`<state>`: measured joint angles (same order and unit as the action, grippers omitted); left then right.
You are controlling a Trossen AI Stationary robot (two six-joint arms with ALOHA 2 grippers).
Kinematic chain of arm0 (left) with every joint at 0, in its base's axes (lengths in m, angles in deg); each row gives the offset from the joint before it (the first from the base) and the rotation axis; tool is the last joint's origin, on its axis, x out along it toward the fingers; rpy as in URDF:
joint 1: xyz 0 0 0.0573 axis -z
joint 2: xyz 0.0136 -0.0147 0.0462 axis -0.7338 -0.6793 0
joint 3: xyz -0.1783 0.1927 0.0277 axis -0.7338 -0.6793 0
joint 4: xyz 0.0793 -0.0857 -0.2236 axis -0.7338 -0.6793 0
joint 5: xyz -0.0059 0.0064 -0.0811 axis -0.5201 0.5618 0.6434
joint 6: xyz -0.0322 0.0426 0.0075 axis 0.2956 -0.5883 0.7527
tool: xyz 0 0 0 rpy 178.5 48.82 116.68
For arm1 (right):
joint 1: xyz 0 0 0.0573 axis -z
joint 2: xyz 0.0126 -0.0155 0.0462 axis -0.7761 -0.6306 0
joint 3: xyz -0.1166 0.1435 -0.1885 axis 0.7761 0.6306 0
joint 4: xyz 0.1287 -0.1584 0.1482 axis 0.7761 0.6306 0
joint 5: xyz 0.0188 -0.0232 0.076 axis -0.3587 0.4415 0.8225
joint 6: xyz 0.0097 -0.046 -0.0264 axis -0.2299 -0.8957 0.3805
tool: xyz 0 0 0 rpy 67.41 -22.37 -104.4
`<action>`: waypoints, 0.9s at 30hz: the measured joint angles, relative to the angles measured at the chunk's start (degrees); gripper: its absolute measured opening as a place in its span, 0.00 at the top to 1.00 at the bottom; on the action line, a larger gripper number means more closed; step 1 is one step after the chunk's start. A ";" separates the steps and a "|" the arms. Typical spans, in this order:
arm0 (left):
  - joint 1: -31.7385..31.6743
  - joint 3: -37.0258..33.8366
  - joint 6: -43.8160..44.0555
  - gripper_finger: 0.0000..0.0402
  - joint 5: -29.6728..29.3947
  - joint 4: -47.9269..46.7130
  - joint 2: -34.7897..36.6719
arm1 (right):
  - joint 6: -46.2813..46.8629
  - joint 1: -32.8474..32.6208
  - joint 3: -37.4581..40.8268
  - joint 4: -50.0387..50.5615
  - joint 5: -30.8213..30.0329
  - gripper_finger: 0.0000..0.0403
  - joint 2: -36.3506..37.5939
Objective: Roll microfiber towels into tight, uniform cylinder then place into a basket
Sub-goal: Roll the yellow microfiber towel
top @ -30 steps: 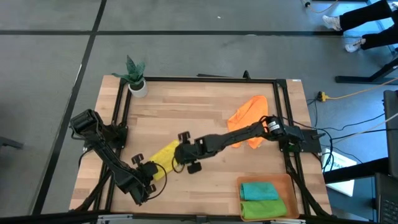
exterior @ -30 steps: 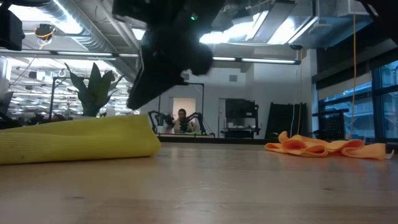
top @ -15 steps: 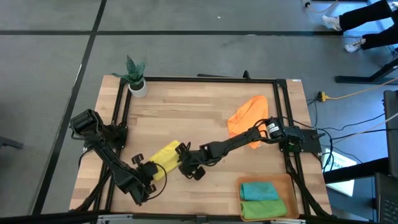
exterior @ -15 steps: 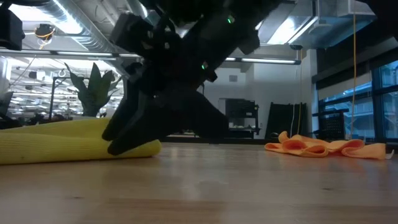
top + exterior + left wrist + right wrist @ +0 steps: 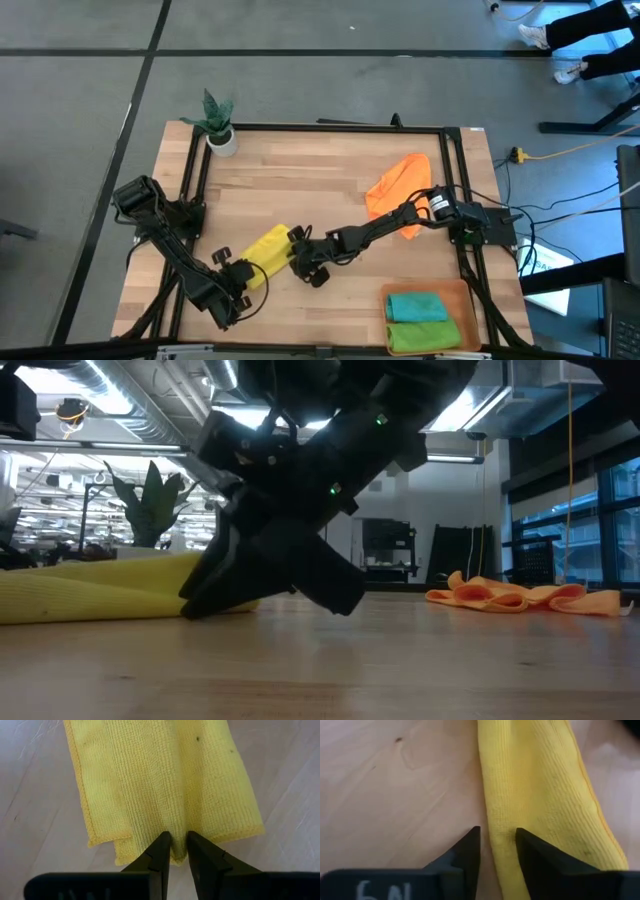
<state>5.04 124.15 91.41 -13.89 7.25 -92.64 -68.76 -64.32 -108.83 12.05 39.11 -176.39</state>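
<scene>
The yellow towel (image 5: 267,248) lies on the table as a long folded strip, slanting from near left to far right; it also shows in the low view (image 5: 100,588). My left gripper (image 5: 243,273) is shut on its near-left end. My right gripper (image 5: 298,250) is down at the strip's far-right end, slightly open. Its fingers stand astride one long edge (image 5: 492,820), one over bare wood and one over the cloth. The orange towel (image 5: 400,188) lies crumpled at the far right. The teal (image 5: 417,305) and green (image 5: 421,336) towels lie folded in the basket (image 5: 462,300). My left gripper pinches the middle of the yellow towel's short near-left end (image 5: 178,851) between its two fingers, over several folded layers. The cloth puckers into a ridge between the fingertips. The strip runs straight away from the fingers and lies on the table. Whether my right gripper touches the towel I cannot tell.
A small white plant pot (image 5: 221,138) stands at the far left corner. Black frame rails (image 5: 320,127) run around the table's edges. Bare wood lies between the yellow towel and the basket at the near right.
My right gripper has come down, from above the strip onto its far-right end. The yellow towel and my left gripper have stayed in place.
</scene>
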 joint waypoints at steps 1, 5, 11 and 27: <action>0.00 0.00 0.00 0.86 0.00 0.01 0.00 | 0.14 0.00 0.02 0.02 -0.09 0.73 -0.02; 0.00 0.00 0.00 0.86 0.00 0.16 0.00 | 1.52 0.02 0.06 0.14 -1.37 0.86 -0.15; 0.00 0.00 -0.02 0.86 0.15 0.26 0.00 | 3.66 0.33 0.08 0.62 -3.36 0.98 -0.23; 1.07 9.07 -0.02 0.86 2.71 -14.32 0.07 | 10.51 -0.13 0.07 6.85 3.14 1.00 1.69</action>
<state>6.11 133.22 91.39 -11.18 -7.07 -92.58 -58.25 -64.45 -108.77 18.90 42.25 -174.70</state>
